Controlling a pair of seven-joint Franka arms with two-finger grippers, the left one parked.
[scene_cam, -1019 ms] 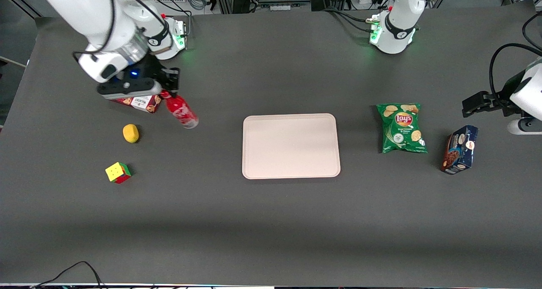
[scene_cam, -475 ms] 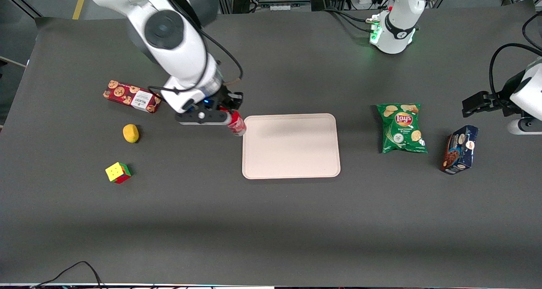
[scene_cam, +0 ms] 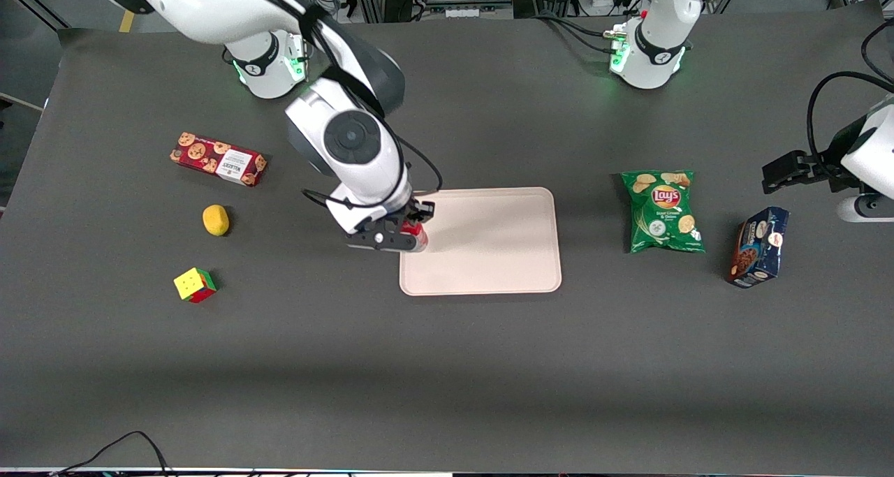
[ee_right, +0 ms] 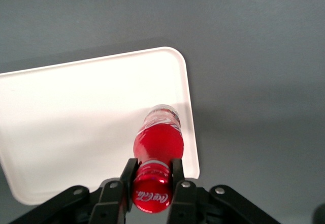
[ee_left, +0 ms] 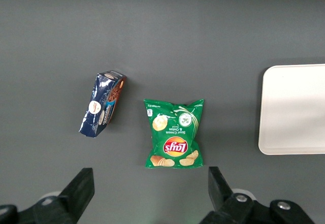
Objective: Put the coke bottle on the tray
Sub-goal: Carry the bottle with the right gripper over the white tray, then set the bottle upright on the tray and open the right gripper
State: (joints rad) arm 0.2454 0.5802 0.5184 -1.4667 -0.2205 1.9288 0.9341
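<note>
From the front, the gripper (scene_cam: 417,227) and wrist hide most of the coke bottle (scene_cam: 418,240); whether it touches the tray (scene_cam: 489,253) cannot be told. The left wrist view cuts the tray (ee_left: 294,109) off at its edge.

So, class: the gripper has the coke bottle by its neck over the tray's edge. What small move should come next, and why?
Probably lower it straight down. The gripper is shut on the coke bottle just under its cap, and the base hangs over the tray just inside the rim at the working arm's end, apparently not yet resting on it.
</note>
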